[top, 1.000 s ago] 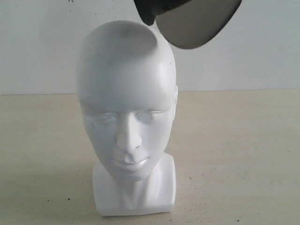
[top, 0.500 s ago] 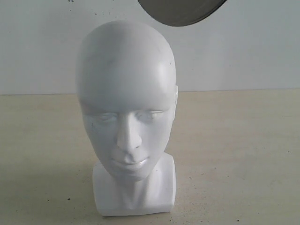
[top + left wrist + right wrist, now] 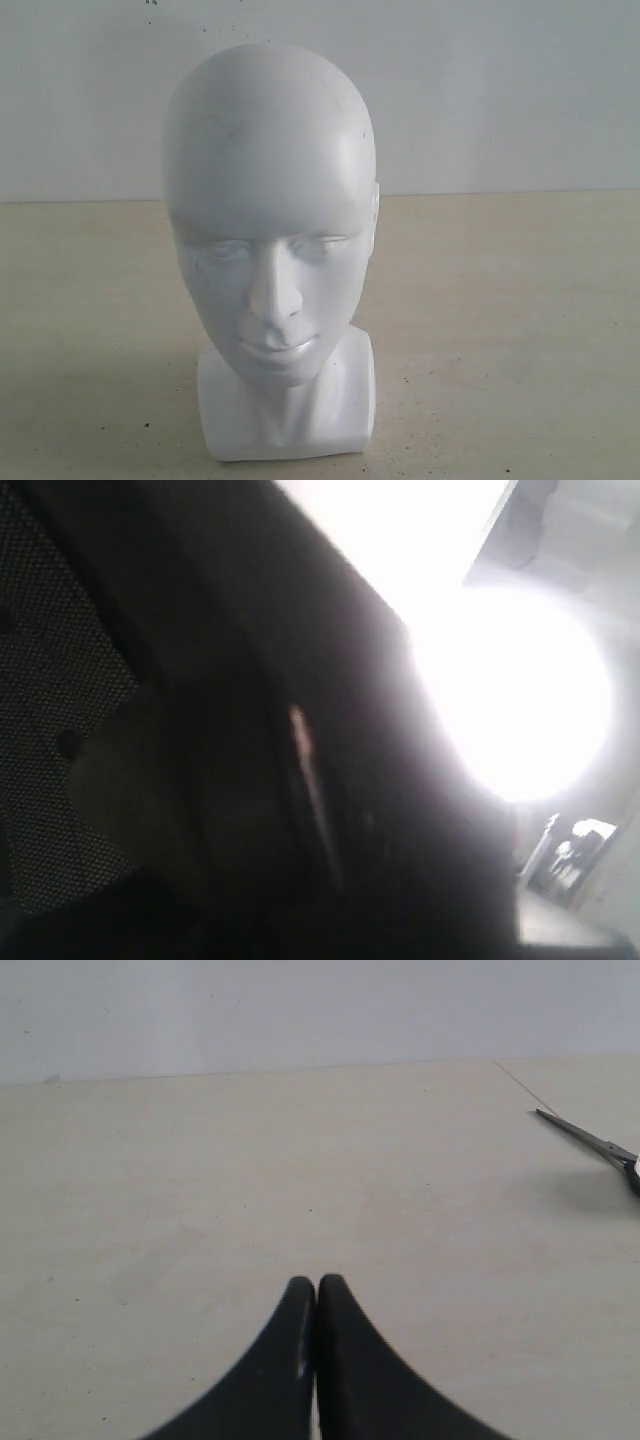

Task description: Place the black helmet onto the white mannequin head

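Though the right end effector (image 3: 317, 1290) is pressed together, the black helmet (image 3: 60, 710) hides the left end effector.

Soft, even light keeps the exterior view sharp, with a mild sheen on the white mannequin head (image 3: 270, 170). The left wrist view is dark, blurred and blown out by glare.

We've got the white mannequin head (image 3: 270, 250) standing mid-table (image 3: 520, 330), with open tabletop on either side and open air above its crown. Ahead of the right gripper (image 3: 316, 1285) the surface runs free to the wall (image 3: 300, 1010), bar a thin grey pointed object (image 3: 585, 1138). The black helmet (image 3: 200, 780) crowds the left wrist view.
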Controlling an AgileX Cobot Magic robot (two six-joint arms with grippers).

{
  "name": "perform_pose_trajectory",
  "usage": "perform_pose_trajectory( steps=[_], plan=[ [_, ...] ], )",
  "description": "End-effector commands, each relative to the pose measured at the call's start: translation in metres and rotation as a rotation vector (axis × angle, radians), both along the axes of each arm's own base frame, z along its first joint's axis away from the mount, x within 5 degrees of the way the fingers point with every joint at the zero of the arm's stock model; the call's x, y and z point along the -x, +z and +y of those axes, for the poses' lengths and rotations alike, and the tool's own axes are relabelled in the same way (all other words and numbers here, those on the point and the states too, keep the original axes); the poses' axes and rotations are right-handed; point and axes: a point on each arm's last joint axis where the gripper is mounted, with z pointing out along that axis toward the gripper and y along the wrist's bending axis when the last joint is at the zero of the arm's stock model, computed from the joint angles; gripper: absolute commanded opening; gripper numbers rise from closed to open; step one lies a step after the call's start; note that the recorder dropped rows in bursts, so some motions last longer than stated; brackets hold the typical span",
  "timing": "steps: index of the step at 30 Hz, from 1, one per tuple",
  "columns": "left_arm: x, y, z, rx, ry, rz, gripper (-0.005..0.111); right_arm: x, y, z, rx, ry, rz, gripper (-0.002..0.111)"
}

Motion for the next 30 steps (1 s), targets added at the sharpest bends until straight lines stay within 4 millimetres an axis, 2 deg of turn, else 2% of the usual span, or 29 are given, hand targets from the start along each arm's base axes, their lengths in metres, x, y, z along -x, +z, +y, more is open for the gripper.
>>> perform_pose_trajectory(
  steps=[1,4,7,11,14,16,21,26,30],
  plan=[
    [0.016,0.023,0.006,0.215,-0.023,-0.120,0.004,0.000,0.001,0.000,0.006,-0.006,-0.015,0.000],
    [0.017,0.019,0.004,0.281,-0.054,-0.113,0.004,0.000,0.001,0.000,0.006,-0.006,-0.015,0.000],
    [0.016,0.008,-0.003,0.324,-0.117,-0.084,0.004,0.000,0.001,0.000,0.006,-0.006,-0.015,0.000],
    [0.021,0.000,-0.004,0.428,-0.342,-0.092,0.004,0.000,0.001,-0.001,0.009,-0.006,-0.013,0.000],
    [0.018,-0.004,-0.001,0.383,-0.416,-0.156,0.004,0.000,0.001,-0.001,0.009,-0.006,-0.013,0.000],
    [0.014,-0.010,0.002,0.359,-0.494,-0.135,0.004,0.000,0.001,-0.001,0.009,-0.006,-0.013,0.000],
    [0.005,-0.024,0.020,0.488,-0.661,-0.120,0.004,0.000,0.001,-0.001,0.009,-0.006,-0.013,0.000],
    [-0.004,-0.043,0.041,0.548,-0.712,-0.156,0.004,0.000,0.001,-0.001,0.009,-0.006,-0.013,0.000],
    [-0.024,-0.062,0.051,0.535,-0.682,-0.051,0.004,0.000,0.001,-0.001,0.009,-0.006,-0.013,0.000]
  ],
)
